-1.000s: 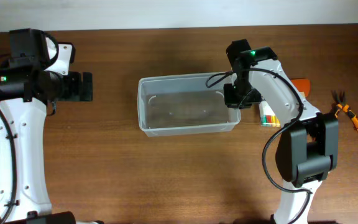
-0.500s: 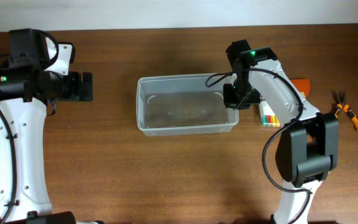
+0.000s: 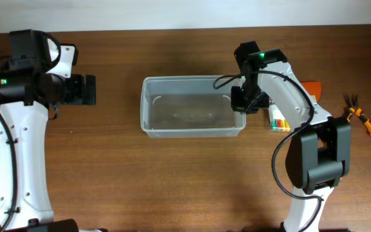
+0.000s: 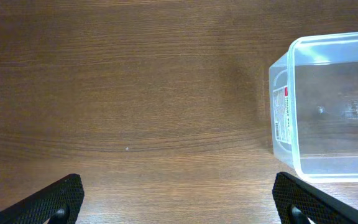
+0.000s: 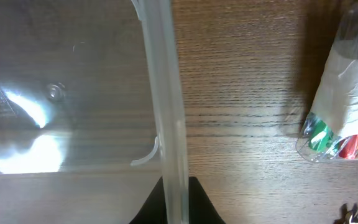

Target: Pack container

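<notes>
Right wrist view: only the tips of the right gripper [image 5: 174,204] show at the bottom edge. Its dark fingers [image 5: 146,211] sit one on each side of the container [image 5: 61,81] rim and are pinched on it. From overhead the grip point is mostly hidden under the wrist body, at the right end wall.

Left wrist view: the fingers [image 4: 61,198] of the left gripper [image 3: 85,90] are cut off at the lower corners. They are spread wide with nothing between them, over bare table [image 3: 192,180] and well apart from the container.

The container sits mid-table, long side left to right. It is translucent plastic, rectangular with rounded corners and a thicker rim. Wood grain blurs through its floor, and glare patches hide part of the floor in the right wrist view. A small label [image 4: 280,115] is on its left end wall, with print too small to read.

Just right of the container lies a marker pack [image 5: 344,106] in a clear, crinkled wrapper, with green, red and orange caps showing. It is cut off by the frame edge, and partly under the arm from overhead.

Further right is an orange item [image 3: 312,86], mostly hidden by the arm, so its shape cannot be told. Near the right table edge lie small pliers [image 3: 361,117] with orange and black handles.

The table is dark brown wood with fine straight grain.
</notes>
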### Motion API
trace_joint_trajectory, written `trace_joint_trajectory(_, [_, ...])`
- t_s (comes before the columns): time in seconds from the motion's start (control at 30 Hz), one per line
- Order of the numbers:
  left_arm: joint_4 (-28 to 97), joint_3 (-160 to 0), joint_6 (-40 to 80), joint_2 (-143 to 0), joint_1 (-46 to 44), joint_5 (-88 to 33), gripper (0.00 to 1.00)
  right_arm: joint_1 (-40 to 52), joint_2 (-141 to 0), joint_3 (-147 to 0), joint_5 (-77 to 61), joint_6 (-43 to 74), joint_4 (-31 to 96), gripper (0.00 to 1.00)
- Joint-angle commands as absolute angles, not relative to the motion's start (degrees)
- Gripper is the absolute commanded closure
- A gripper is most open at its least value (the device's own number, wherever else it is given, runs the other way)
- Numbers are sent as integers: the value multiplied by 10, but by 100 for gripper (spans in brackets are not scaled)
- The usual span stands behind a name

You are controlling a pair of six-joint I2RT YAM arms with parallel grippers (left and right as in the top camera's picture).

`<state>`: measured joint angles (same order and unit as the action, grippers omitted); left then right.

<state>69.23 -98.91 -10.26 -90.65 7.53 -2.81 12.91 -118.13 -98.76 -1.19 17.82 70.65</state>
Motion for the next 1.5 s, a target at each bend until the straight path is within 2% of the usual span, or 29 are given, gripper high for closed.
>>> trace_joint_trajectory(0.0, [692,-998,-98,-912,77,-36,1,131,-1175,-984,-6,187,708,91])
trace_joint_trajectory(0.17, [692,-998,-98,-912,77,-36,1,131,-1175,-984,-6,163,706,88])
trace_joint_trajectory(0.97, [692,-998,-98,-912,77,-36,1,131,-1175,-984,-4,69,689,90])
trace_joint_trajectory(1.47, [692,-998,-97,-912,77,-36,1,131,-1175,-984,-7,91,685,89])
